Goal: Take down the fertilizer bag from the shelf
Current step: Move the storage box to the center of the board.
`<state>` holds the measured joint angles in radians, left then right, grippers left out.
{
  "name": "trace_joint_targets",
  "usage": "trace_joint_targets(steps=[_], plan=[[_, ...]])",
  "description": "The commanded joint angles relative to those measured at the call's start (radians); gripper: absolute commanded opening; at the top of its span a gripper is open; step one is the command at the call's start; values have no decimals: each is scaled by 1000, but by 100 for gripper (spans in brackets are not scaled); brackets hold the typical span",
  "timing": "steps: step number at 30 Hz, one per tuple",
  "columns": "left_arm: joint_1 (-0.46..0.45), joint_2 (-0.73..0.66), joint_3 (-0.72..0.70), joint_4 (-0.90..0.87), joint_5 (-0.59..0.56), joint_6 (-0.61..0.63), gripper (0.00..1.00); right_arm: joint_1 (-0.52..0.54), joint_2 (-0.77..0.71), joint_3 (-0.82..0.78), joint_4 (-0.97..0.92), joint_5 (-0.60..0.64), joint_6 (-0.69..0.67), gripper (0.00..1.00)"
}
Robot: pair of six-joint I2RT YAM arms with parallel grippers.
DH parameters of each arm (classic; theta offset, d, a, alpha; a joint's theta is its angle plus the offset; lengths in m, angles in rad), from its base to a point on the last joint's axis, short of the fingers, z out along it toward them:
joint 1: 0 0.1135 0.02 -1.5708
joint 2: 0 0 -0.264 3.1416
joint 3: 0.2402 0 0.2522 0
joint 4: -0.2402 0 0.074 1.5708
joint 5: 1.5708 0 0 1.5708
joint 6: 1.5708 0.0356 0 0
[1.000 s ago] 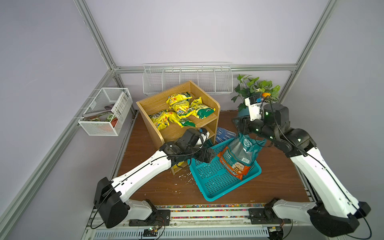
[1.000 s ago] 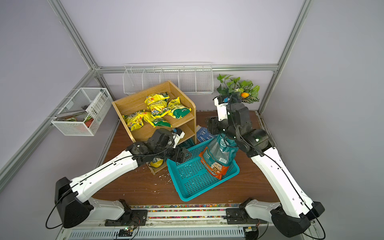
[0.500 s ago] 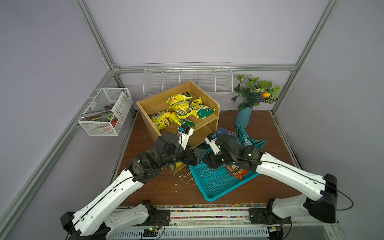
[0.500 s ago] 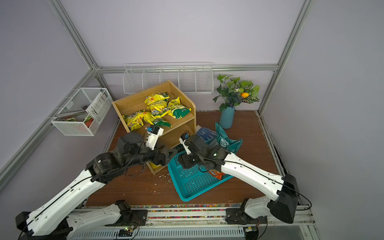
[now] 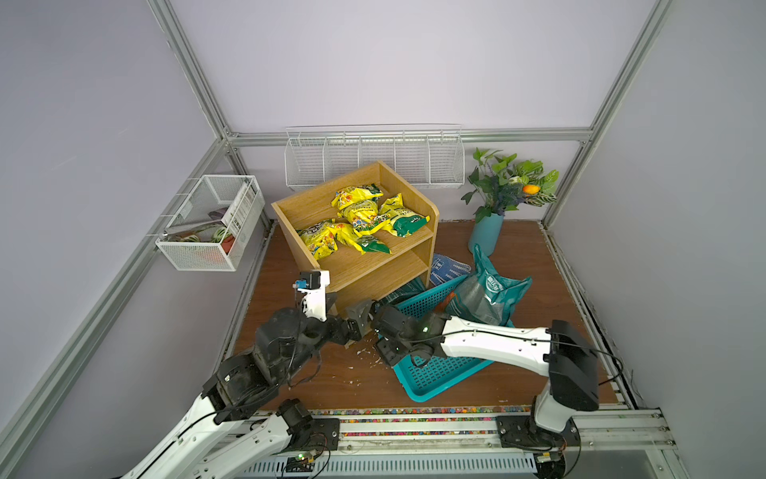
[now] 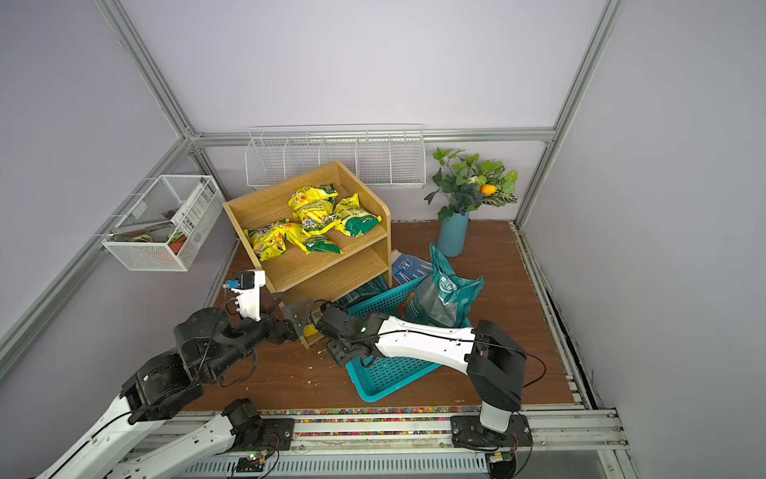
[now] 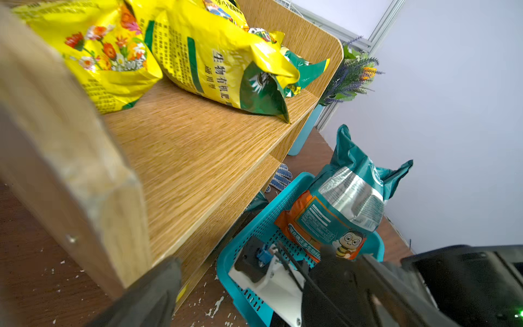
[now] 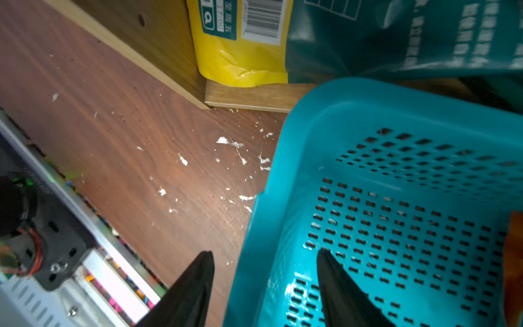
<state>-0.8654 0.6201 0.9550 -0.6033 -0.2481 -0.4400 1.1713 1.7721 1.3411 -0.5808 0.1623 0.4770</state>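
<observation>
collision risk: left end effector [image 6: 286, 307] and right end effector [image 8: 264, 252], both released and empty, sit close together at the lower front corner of the shelf [image 5: 369, 269]. right fingers straddle the rim of the perforated plastic basket [image 5: 419, 397]; a careless pull could drag it and topple the glossy teal fertilizer bag [image 5: 485, 290] leaning inside, already off the shelf. crinkled yellow film bags [image 5: 356, 211] lie on the smooth oak-grain top tier and would likely slip under a pinch.

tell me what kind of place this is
Probably a robot test cell staged as a gardening corner: a bare metal frame, a wooden shelf holding fertilizer bags, and a vase of plants.
</observation>
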Motion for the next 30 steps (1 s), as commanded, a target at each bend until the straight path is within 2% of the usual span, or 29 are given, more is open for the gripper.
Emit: trace_joint_targets(steps=[1, 2, 5, 7, 14, 18, 23, 26, 30], plan=[[23, -3, -9, 56, -179, 4, 100, 2, 24, 34, -65, 63, 61, 54], [23, 3, -6, 50, -178, 5, 100, 2, 31, 39, -85, 83, 84, 51], [22, 24, -1, 50, -159, 14, 100, -11, 30, 30, -111, 97, 126, 29], [23, 38, 0, 58, -142, 19, 100, -29, 14, 5, -111, 90, 158, 22], [22, 82, 12, 96, -102, 44, 100, -140, -108, -162, -89, 80, 239, 22], [23, 124, 31, 100, -45, 75, 100, -217, -200, -252, -83, 91, 249, 22], [23, 162, 38, 90, -29, 98, 100, -320, -292, -336, -79, 113, 240, 24], [22, 162, 26, 91, -49, 105, 100, -372, -329, -364, -53, 97, 203, 28], [24, 165, 28, 86, -62, 97, 100, -380, -337, -298, -89, 63, 156, 39]])
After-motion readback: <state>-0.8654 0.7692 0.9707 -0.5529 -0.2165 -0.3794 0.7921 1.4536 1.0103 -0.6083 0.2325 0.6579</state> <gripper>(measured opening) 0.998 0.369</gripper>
